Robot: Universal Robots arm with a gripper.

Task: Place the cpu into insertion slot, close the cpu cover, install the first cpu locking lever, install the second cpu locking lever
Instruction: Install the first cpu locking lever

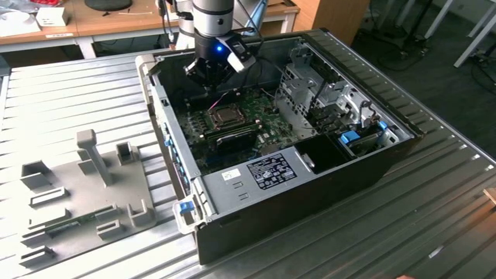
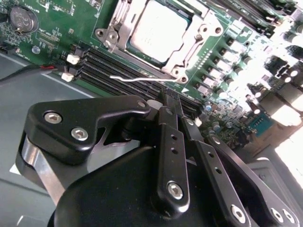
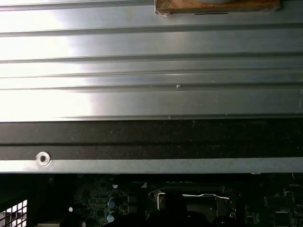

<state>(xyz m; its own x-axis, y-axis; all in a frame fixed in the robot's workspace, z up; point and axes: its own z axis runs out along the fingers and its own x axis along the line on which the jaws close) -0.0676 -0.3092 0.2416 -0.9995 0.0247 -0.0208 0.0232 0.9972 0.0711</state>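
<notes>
The cpu point(image 2: 158, 29) has a dull silver-grey metal top, matt next to the shiny bare-metal cpu cover point(image 2: 191, 45) around it. Circuit board point(image 2: 57, 33) is glossy green. Gripper point(image 2: 163, 100) looks like matt black metal with shiny screw heads. The table point(image 1: 69, 99) is ribbed sheet metal, pretty reflective; computer case point(image 1: 310, 197) is matt black.

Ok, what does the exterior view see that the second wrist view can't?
Exterior view: the whole computer case, the ribbed metal table and a grey holder tray. Second wrist view: a round coin battery and a thin wire lever, close up. Both: the cpu and the gripper.
</notes>
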